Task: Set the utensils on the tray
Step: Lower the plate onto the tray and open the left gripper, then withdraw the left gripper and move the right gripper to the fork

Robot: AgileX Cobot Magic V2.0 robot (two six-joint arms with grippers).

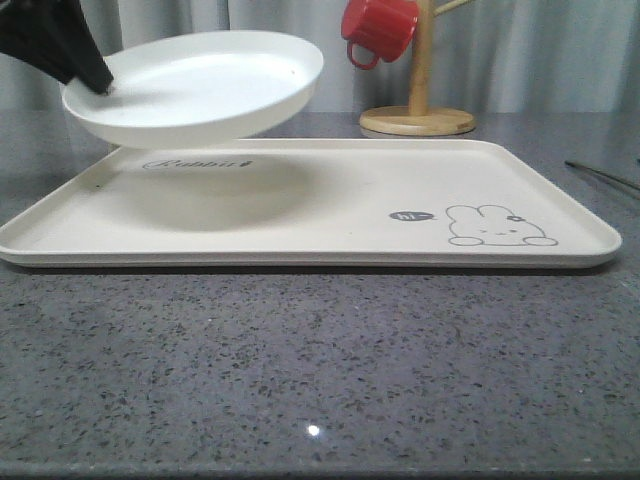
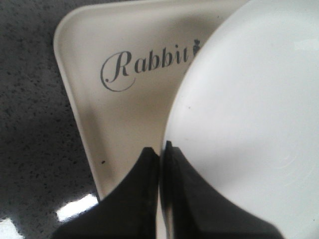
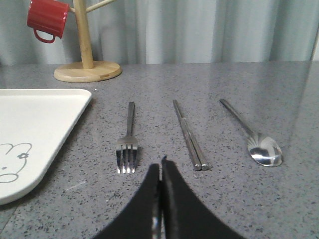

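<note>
My left gripper [image 1: 100, 82] is shut on the rim of the round white plate [image 1: 200, 85], which hangs tilted above the left part of the cream tray [image 1: 330, 205]. In the left wrist view the gripper [image 2: 161, 149] pinches the plate [image 2: 249, 109] edge over the tray [image 2: 124, 114] near its "Rabbit" script. My right gripper [image 3: 160, 167] is shut and empty, low over the grey table. Just beyond it lie the fork [image 3: 128, 139], the chopsticks [image 3: 189, 134] and the spoon [image 3: 254, 137], side by side on the table beside the tray's corner [image 3: 35, 134].
A wooden mug stand [image 1: 418, 100] with a red mug [image 1: 378, 30] stands behind the tray; the same stand [image 3: 87, 67] and its mug [image 3: 47, 19] appear in the right wrist view. Grey curtains close off the back. The utensils' tips [image 1: 600, 175] show at the right table edge.
</note>
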